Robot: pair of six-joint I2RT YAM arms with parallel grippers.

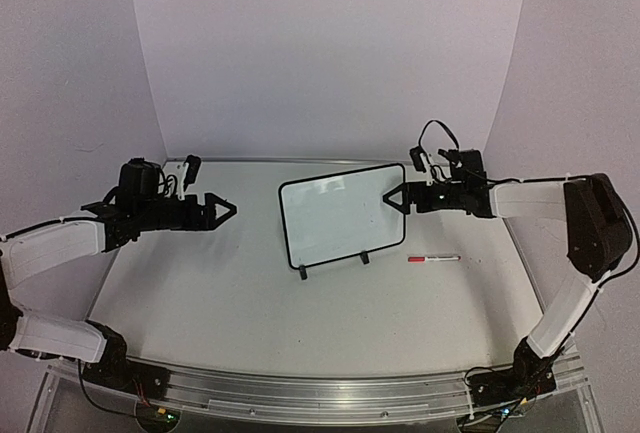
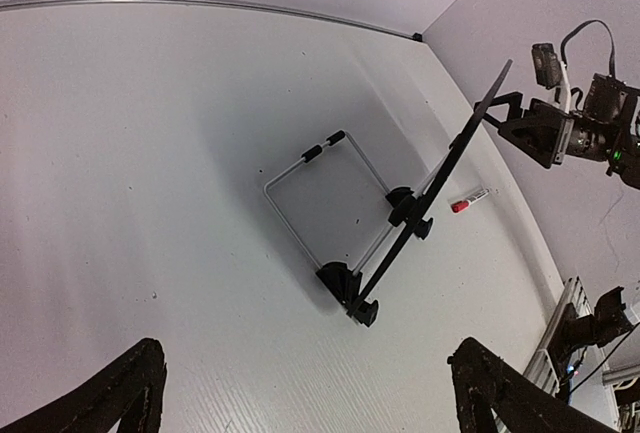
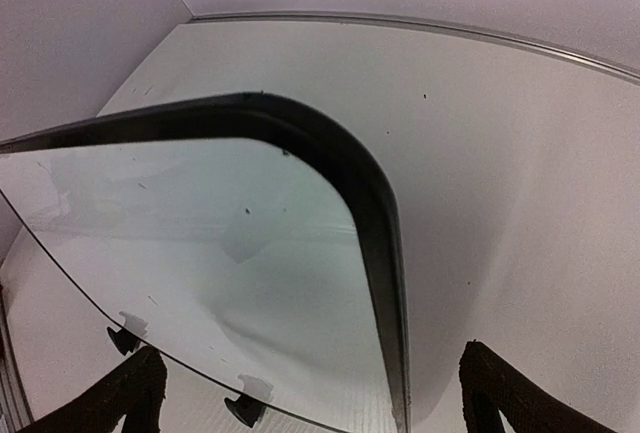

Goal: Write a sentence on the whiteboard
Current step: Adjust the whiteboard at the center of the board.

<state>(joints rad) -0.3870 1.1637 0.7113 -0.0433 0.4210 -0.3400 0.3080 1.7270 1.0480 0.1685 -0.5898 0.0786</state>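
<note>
The whiteboard (image 1: 340, 215) is white with a thin black frame, the pen (image 1: 433, 258) is white with a red end, the table (image 1: 250, 298) is white, and the left gripper (image 1: 228, 210) and right gripper (image 1: 392, 198) are black.

White table (image 1: 250, 303), whiteboard (image 1: 340, 215) standing on clip feet, red-capped marker (image 1: 433, 258) lying just beside

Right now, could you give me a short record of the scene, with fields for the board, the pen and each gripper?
whiteboard: standing upright, face looks blank
marker: lying flat to the right of the board, not held
left gripper: open, empty, left of the board and apart from it
right gripper: open, at the board's upper right edge
</note>
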